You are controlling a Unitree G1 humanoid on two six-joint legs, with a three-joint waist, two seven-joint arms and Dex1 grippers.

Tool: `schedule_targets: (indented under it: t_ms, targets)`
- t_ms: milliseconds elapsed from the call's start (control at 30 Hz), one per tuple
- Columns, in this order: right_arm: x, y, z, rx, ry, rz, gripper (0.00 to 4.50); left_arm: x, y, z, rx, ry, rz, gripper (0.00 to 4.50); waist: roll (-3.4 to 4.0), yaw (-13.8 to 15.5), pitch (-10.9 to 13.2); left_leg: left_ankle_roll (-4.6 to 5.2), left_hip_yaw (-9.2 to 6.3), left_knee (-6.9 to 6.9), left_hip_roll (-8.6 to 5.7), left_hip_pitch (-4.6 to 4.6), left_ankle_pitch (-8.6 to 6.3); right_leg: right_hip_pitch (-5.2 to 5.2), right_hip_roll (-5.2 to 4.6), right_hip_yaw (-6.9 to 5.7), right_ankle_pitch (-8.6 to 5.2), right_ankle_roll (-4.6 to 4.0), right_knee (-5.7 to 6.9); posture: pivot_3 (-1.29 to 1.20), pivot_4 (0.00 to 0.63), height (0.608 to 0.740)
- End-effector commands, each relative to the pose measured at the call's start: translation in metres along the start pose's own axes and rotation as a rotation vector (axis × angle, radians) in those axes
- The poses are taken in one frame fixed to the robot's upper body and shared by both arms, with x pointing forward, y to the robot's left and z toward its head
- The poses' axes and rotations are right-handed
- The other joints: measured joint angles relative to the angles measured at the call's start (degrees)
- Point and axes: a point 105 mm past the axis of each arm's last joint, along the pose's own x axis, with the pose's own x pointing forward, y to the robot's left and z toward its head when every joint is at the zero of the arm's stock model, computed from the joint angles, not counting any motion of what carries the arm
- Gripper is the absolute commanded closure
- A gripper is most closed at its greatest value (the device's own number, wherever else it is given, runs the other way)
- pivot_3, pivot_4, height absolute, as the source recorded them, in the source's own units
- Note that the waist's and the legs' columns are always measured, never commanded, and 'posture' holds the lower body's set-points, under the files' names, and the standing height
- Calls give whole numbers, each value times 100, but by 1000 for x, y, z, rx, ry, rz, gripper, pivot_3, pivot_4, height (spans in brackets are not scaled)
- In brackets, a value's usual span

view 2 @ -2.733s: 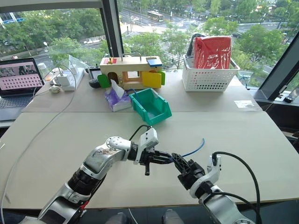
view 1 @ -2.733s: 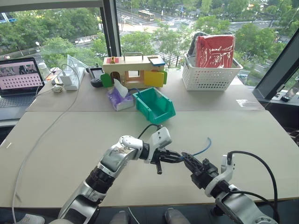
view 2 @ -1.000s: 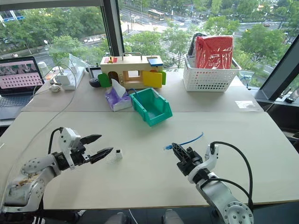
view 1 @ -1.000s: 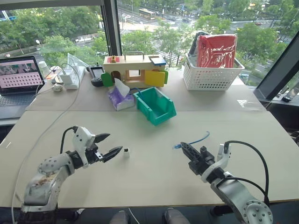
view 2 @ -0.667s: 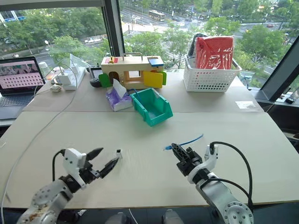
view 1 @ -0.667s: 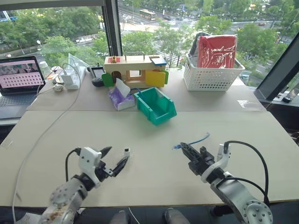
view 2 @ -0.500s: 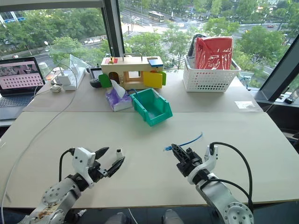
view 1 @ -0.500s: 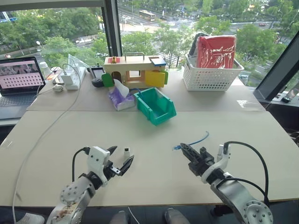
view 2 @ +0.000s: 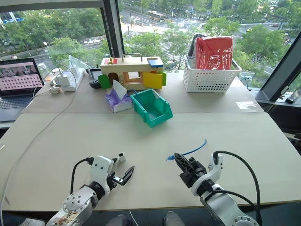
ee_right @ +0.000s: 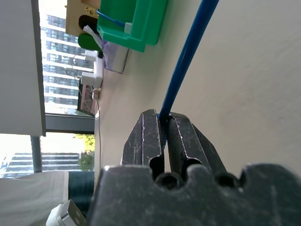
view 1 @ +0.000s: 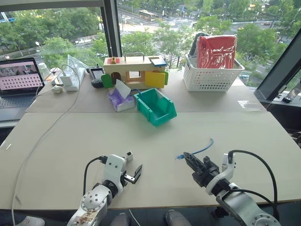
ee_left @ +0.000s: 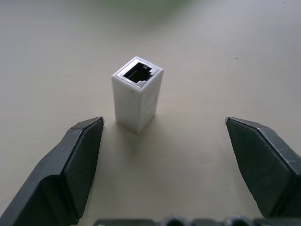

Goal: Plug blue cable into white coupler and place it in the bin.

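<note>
Basically the white coupler [ee_left: 137,93] stands upright on the table [view 1: 70,136], socket up, between the spread-open fingers of the left gripper [view 1: 131,166], untouched, probably staged for a side grab. Right gripper [ee_right: 162,136] is clenched on the blue cable [view 1: 200,150], plug end sticking out toward the coupler, likely for insertion; the bin [view 1: 155,106] sits well apart further back. Plug detail is too small to read.

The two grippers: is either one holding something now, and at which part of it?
The right gripper is shut on the blue cable, near its plug end. The left gripper is open around the upright white coupler, holding nothing.
</note>
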Motion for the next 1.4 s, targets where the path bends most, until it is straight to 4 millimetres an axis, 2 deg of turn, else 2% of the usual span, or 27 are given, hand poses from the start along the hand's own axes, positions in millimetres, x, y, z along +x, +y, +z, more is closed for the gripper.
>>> schedule_targets:
  t_ms: [33,900,933,967,1000,1100,1167,1233,1400]
  targets:
    - [-1,14,1,-12,3,54,4500,3,-1,8,21,-21,20,40,0,1,0,0,0,0,0,0,0,0,0,0,0,0,0,0,150,715]
    - [3,14,4,-47,22,64,4500,23,-6,4,0,76,74,40,1,16,-1,0,0,1,-5,-1,0,5,-3,0,1,3,-3,0,150,715]
    - [3,14,4,-47,21,65,4500,23,-6,3,-4,78,73,556,0,16,-1,0,0,1,-5,-1,0,5,-3,-1,1,3,-3,0,150,715]
    - [3,14,4,-48,20,65,4500,23,-6,3,-7,79,72,703,0,14,-1,0,0,1,-5,-1,0,5,-3,-1,1,2,-3,0,150,715]
    - [3,14,4,-47,19,65,4500,24,-5,3,-1,81,73,1036,0,12,-1,0,0,1,-5,-1,0,5,-3,-1,1,3,-3,0,150,715]
    - [3,13,5,-45,14,66,4500,25,-1,3,29,83,81,2116,0,11,-1,0,0,0,-4,-1,0,4,-2,-1,1,2,-2,0,150,715]
    - [4,13,6,-44,13,66,4500,27,0,4,52,81,79,2987,1,11,-1,0,-1,0,-4,-1,0,4,-1,-1,1,3,-2,0,150,715]
    - [4,12,6,-42,11,67,4500,28,2,5,88,73,64,3583,1,10,-1,0,-1,0,-4,0,0,4,-1,-1,1,3,-2,0,150,715]
    - [6,12,7,-39,3,72,4500,30,0,12,208,19,-76,3661,2,10,-2,0,0,0,-3,0,0,4,-1,-1,1,1,-2,0,150,715]
